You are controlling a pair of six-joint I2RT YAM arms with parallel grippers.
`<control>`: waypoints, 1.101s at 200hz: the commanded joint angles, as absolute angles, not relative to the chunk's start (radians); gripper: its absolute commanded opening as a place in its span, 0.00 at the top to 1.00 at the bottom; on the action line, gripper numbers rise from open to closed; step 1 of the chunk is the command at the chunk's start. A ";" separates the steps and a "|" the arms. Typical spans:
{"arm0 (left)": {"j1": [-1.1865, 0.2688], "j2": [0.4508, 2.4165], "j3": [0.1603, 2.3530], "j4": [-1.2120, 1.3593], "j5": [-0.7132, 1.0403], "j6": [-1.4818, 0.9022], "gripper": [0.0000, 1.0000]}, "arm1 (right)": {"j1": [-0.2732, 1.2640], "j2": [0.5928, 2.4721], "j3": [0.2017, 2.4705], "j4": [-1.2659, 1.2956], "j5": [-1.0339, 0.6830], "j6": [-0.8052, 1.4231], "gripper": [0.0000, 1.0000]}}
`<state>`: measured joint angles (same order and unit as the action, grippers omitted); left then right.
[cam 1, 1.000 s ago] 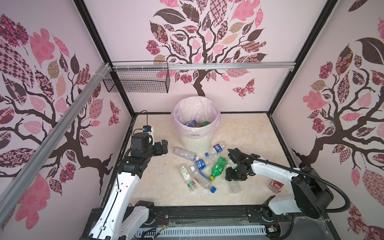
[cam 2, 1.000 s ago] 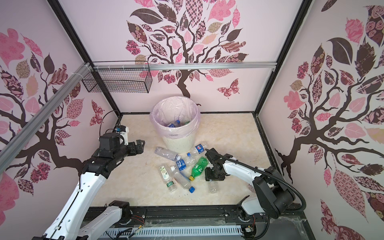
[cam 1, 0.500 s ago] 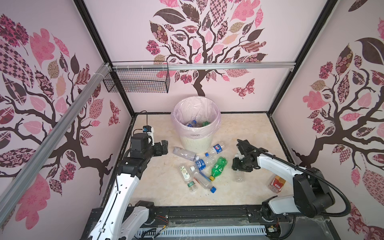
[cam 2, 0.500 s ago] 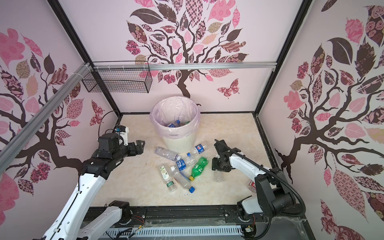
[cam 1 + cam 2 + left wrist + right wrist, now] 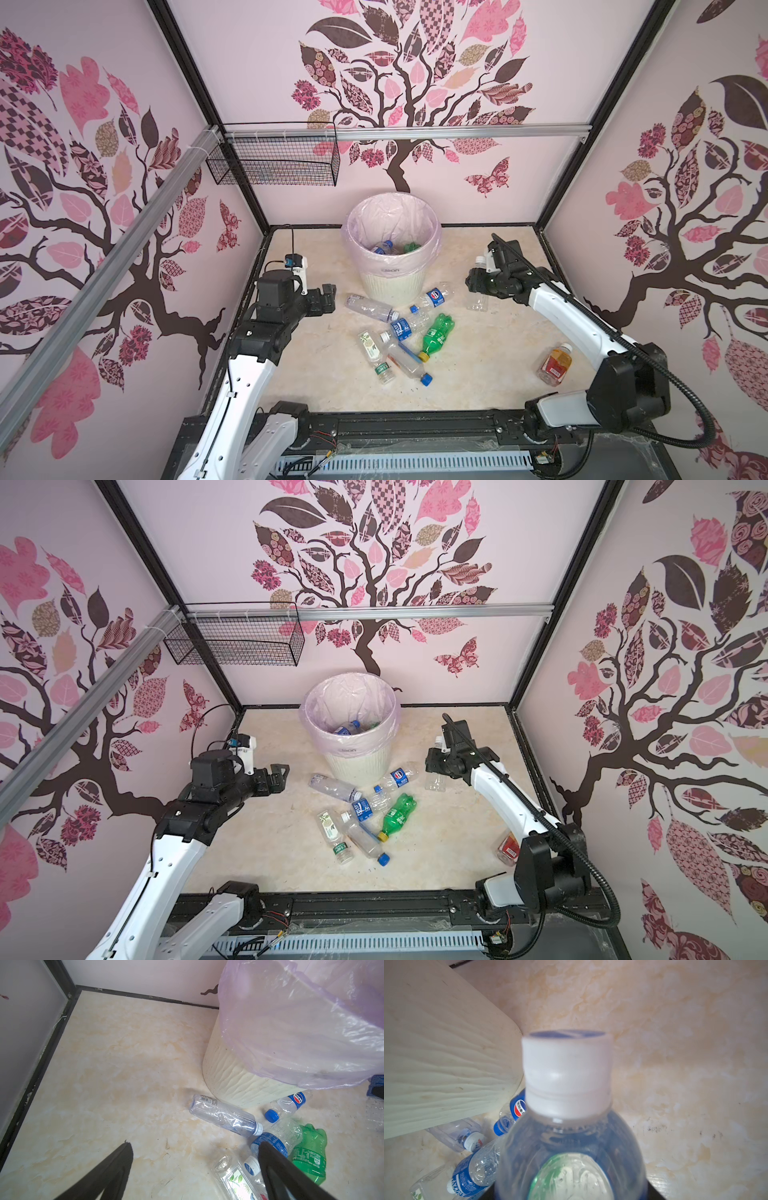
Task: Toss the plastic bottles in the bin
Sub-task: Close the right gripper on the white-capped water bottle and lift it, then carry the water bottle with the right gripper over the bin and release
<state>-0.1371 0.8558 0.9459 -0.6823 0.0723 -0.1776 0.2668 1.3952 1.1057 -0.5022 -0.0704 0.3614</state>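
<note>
Bottles go in the bin [image 5: 390, 286], and the right gripper [image 5: 478, 284] is pinching one, a clear bottle [image 5: 477, 301] with a white cap. The jaws press on its middle, well below the cap. The bottle hangs straight up and down and looks to be off the floor [image 5: 324, 365]. In the right wrist view it fills most of the picture.

A second ago this gripper was low, down by the pile of bottles [image 5: 399, 332]. Now it is higher and farther back, just beside the bin. So the pick-up looks done, and the carry is partly done. The clear bottle is not over the opening yet. It likely has to go up over the rim before the jaws let go.

The left gripper [image 5: 328, 295] is spread wide and holds nothing. It hangs on the other side of the bin and has not moved.

The pile lies in front of the bin, with a green bottle [image 5: 435, 336] in it. A bottle with a red label [image 5: 555, 365] lies well apart, near the right arm. A few bottles are already inside the bin, so much of the job is left.
</note>
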 commanded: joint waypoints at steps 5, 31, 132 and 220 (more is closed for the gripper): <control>-0.133 0.821 0.924 -0.692 0.083 -0.153 0.02 | 0.264 1.297 1.113 -0.389 -0.120 0.360 0.48; -0.133 0.816 0.919 -0.701 0.084 -0.141 0.02 | 0.264 1.209 1.123 -0.328 -0.154 0.346 0.49; -0.133 0.809 0.890 -0.677 0.091 -0.136 0.02 | 0.264 0.954 1.018 -0.094 -0.292 0.346 0.46; -0.133 0.808 0.883 -0.676 0.077 -0.129 0.02 | 0.322 1.270 1.367 -0.079 -0.363 0.299 0.46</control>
